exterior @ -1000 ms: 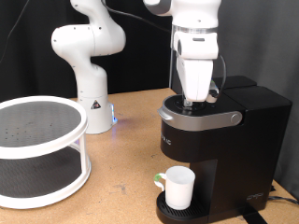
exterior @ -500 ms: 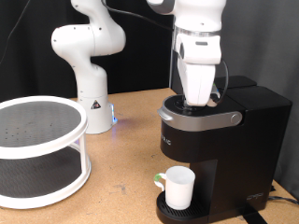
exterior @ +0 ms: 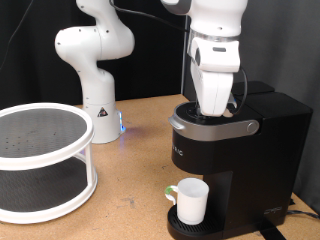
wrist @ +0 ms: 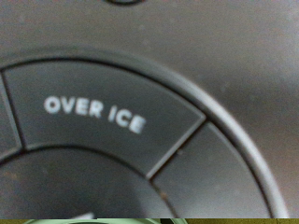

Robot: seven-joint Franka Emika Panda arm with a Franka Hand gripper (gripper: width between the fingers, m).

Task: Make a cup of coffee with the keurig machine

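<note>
The keurig machine [exterior: 235,150] is a black box at the exterior view's right, with a silver-grey lid handle [exterior: 190,127]. The white cup [exterior: 190,200] stands on its drip tray under the spout. My gripper [exterior: 212,110] points straight down on the machine's top, its fingers drawn together into one narrow tip at the button panel. The wrist view is filled by the machine's round dark button panel, very close, with the button marked OVER ICE [wrist: 93,114]. My fingers do not show in the wrist view.
A white two-tier round rack [exterior: 40,160] stands at the exterior view's left. A second white robot arm base [exterior: 95,70] stands behind, at the table's back. Bare wooden table [exterior: 135,180] lies between the rack and the machine.
My gripper has stayed about where it was over the machine's top. The cup and machine have not moved.
</note>
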